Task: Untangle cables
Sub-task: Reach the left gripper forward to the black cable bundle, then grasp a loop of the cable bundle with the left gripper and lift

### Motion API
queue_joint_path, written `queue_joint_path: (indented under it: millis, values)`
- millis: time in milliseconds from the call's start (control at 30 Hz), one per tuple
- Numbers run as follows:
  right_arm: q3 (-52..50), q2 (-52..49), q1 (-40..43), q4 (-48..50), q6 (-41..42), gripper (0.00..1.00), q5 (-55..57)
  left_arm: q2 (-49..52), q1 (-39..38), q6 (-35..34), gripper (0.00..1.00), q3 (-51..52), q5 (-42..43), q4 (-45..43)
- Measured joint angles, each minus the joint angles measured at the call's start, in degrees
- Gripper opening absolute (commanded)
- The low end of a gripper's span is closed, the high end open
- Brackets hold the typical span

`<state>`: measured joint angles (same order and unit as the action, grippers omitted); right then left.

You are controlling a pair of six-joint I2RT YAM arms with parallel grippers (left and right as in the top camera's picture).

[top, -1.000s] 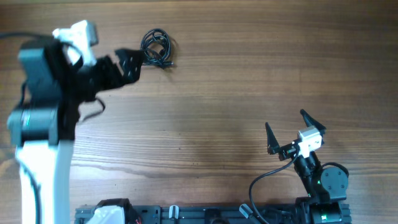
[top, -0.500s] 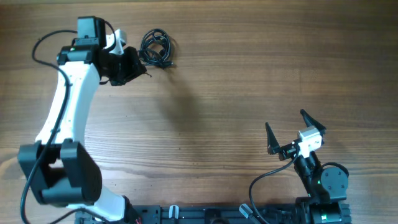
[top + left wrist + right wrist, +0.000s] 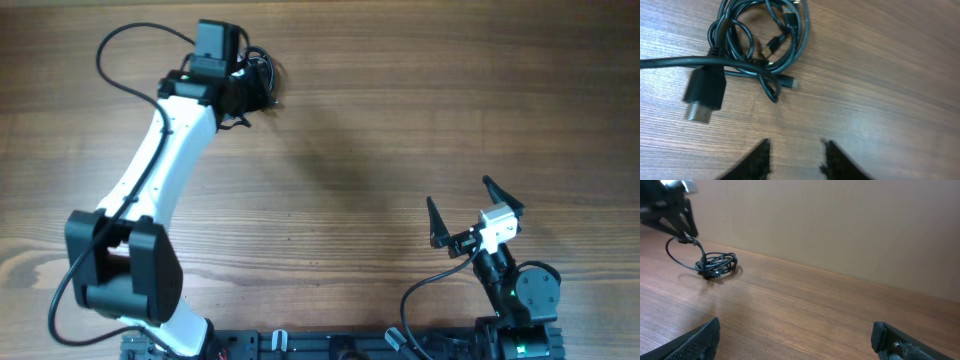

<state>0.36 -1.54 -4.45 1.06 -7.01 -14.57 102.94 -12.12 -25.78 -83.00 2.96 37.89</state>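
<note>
- Far left of the table: cables bunched in a small coil, a large plug lying beside the loops.
- Left gripper: just short of the coil, jaws partly apart, gripping nothing.
- Right gripper: near right, well apart from the coil, jaws spread wide, empty.

A: Cables, position?
B: Far left of the table, one bunched heap.
A: Left gripper?
B: Just beside the heap. Wrist view: heap ahead of the fingertips, not between them. One big plug lies left of the coil.
A: Right gripper?
B: Near right, well apart.
</note>
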Motion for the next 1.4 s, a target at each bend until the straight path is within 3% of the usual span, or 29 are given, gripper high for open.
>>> queue_joint_path:
  millis: [267,333,400,433,467,500,800,1100,1400]
  values:
    - [0.0,0.0,0.0,0.0,0.0,1.0,0.0,6.4,-1.3,-2.3,0.75,0.0,-6.9,-6.5]
    - [0.0,0.0,0.0,0.0,0.0,1.0,0.0,7.8,-1.3,-2.6,0.75,0.0,-7.6,-9.8]
    - [0.0,0.0,0.0,0.0,0.0,1.0,0.0,9.3,-1.3,-2.8,0.67,0.0,-7.8,-13.0]
    - [0.0,0.0,0.0,0.0,0.0,1.0,0.0,9.8,-1.3,-2.9,0.52,0.0,-7.9,-13.7]
    - [0.0,0.0,0.0,0.0,0.0,1.0,0.0,10.6,-1.3,-3.1,0.13,0.0,-7.9,-14.6]
    - [0.0,0.0,0.0,0.0,0.0,1.0,0.0,11.1,-1.3,-3.1,0.04,0.0,-7.9,-15.0]
    - [0.0,0.0,0.0,0.0,0.0,1.0,0.0,11.3,-1.3,-1.7,0.04,0.0,-6.9,-14.7]
    - [0.0,0.0,0.0,0.0,0.0,1.0,0.0,-6.4,-1.3,-1.3,0.04,-0.3,6.1,-2.1]
    - [0.0,0.0,0.0,0.0,0.0,1.0,0.0,-5.9,-1.3,-0.3,0.04,2.4,8.5,8.7]
